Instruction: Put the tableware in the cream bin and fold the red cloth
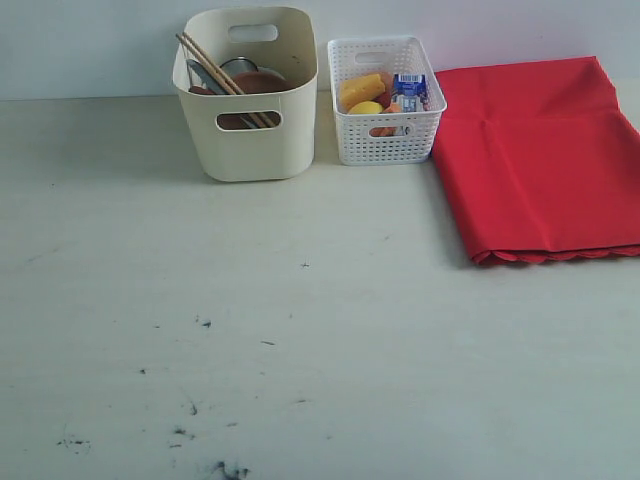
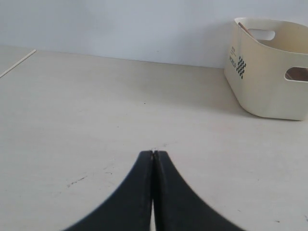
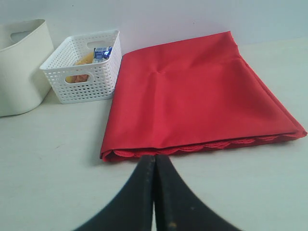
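where the left gripper (image 2: 153, 153) ends, its two black fingers (image 2: 134, 192) are pressed tip to tip with nothing between them; they sit over bare table (image 2: 96, 120), pale and marked with dark scuffs; the bin (image 2: 269, 82) stands well apart from them, close to the wall, with a small dark checked mark on its end face; the right gripper (image 3: 155, 156) is likewise closed and empty, its fingers meeting in one thin seam; its tips point at the near edge of the cloth (image 3: 197, 96), but they do not touch it; the cloth lies flat and folded double, its scalloped edges stacked along that near side, a faint crease crossing its top layer; just beside the cloth's far corner stands the basket (image 3: 82, 89), white lattice, holding a carton (image 1: 409, 90) and yellow food (image 1: 362, 88); the bin stands next to the basket, a narrow gap between them; inside the bin the chopsticks (image 1: 215, 65) lean slantwise, their ends rising above the rim; the brown plate (image 1: 262, 82) shows beside them, and the cup (image 1: 238, 65) shows only as a steel rim behind; the other pieces in the bin are too hidden to tell apart.
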